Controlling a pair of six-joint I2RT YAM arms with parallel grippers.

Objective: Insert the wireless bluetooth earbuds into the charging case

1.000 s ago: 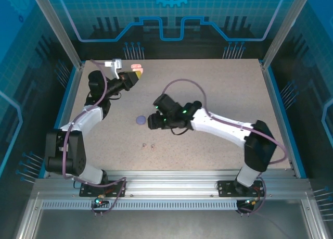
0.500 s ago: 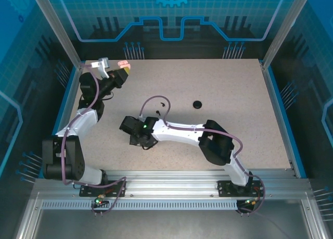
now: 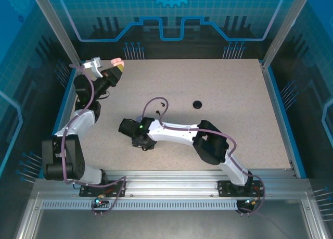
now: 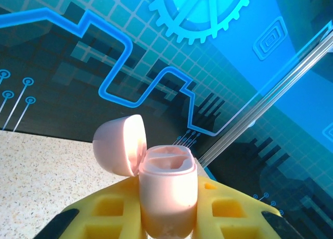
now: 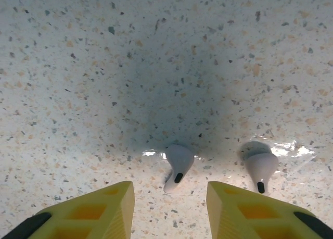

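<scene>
Left pincer (image 3: 117, 68): gripping open pink charging case (image 4: 167, 181), far left
Right pincer (image 5: 169, 208): open above two pale earbuds (image 5: 178, 165) on tabletop (image 5: 156, 51)

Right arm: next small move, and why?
Probably lower the right gripper and close on the earbud, which lines up with the gap between its open fingers. The second earbud sits off to the side, and the left gripper holds the open pink case.

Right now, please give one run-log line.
left gripper: shut on open pale pink charging case | right gripper: open over pale stemmed earbud
</scene>
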